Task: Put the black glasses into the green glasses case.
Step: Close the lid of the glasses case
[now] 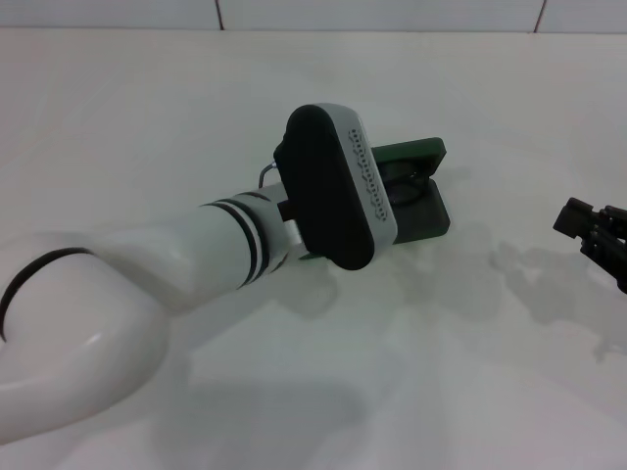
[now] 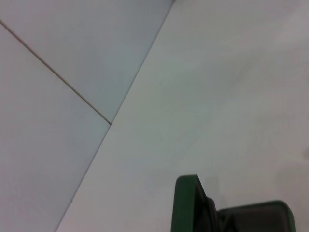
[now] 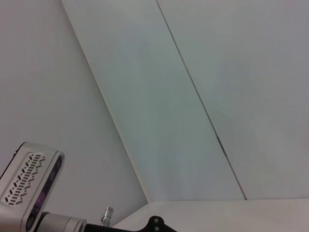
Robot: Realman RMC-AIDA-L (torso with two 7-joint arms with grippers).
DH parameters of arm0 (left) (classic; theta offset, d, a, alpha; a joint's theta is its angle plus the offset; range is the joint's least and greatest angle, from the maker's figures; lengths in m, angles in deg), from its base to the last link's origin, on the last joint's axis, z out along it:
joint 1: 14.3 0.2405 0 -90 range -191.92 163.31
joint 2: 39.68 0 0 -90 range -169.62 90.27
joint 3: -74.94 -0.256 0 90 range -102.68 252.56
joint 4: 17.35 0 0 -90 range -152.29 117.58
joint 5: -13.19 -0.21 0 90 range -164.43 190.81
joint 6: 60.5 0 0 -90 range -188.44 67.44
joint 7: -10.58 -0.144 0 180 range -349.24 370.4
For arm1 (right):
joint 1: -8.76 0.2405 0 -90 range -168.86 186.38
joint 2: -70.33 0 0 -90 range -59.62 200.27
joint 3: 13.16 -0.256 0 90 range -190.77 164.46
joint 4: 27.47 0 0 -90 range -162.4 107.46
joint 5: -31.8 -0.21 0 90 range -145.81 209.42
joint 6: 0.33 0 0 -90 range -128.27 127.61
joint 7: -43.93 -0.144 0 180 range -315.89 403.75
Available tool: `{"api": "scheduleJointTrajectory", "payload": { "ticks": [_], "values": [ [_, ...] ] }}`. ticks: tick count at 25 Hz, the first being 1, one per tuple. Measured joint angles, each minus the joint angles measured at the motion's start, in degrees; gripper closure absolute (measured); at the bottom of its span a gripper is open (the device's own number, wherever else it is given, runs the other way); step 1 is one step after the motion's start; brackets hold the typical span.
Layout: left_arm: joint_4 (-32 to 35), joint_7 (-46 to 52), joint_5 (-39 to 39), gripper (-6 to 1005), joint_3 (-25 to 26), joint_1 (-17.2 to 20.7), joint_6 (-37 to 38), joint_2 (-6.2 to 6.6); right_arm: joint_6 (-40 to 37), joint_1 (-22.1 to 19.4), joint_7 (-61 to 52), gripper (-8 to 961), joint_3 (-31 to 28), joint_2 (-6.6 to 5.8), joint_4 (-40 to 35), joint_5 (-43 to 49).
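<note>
White table (image 1: 411,372) under a tiled wall: the left gripper (image 1: 338,186), fingers hidden, covers the open green case (image 1: 423,201) holding the glasses (image 1: 402,188), its long axis running left-right; the right gripper (image 1: 598,235), fingers unclear, waits far right.

Left arm (image 1: 147,284): white, reaching from the near-left corner of the head view diagonally forward toward the green case (image 1: 416,191). Two black bands ring the forearm just behind the wrist. Wrist block (image 1: 338,186), black with a grey face and a row of small slots, sits directly over the near-left part of the case and hides what lies beneath. Left gripper itself hidden behind that block; finger state not visible.

Right gripper (image 1: 596,233): black, low, well to the right of the case, apart from it. Finger spacing unclear.
</note>
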Motion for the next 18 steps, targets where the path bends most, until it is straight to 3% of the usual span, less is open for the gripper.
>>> {"api": "scheduleJointTrajectory", "payload": {
  "ticks": [18],
  "values": [
    [-5.5,2.6,-1.9,819,-0.6,-4.4,-1.6,-0.19,0.0,-0.1,0.2,761,0.0,0.0,0.1,0.0]
  ]
}}
